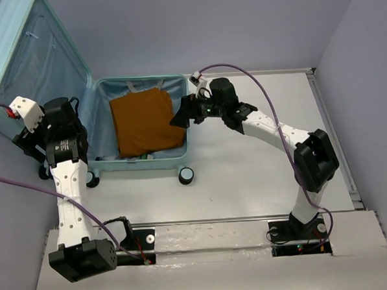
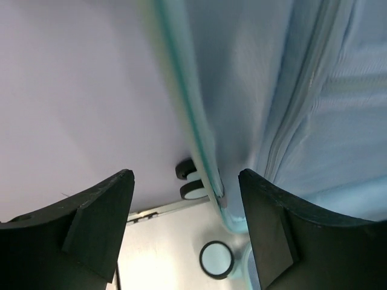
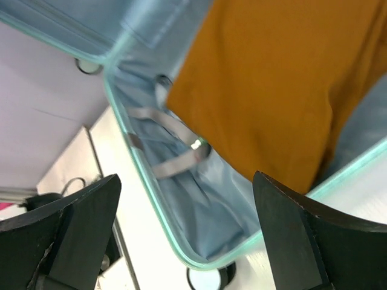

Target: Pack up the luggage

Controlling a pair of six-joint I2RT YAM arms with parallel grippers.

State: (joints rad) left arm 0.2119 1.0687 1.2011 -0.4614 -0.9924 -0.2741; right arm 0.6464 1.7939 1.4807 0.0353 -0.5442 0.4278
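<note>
Luggage (image 1: 43,59) w/ orange cloth (image 1: 145,121) inside

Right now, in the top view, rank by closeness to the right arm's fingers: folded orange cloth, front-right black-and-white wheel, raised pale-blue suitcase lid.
1. Folded orange cloth, beside the right fingers.
2. Black-and-white wheel, toward the bases.
3. Raised pale-blue suitcase lid, far left.
</note>
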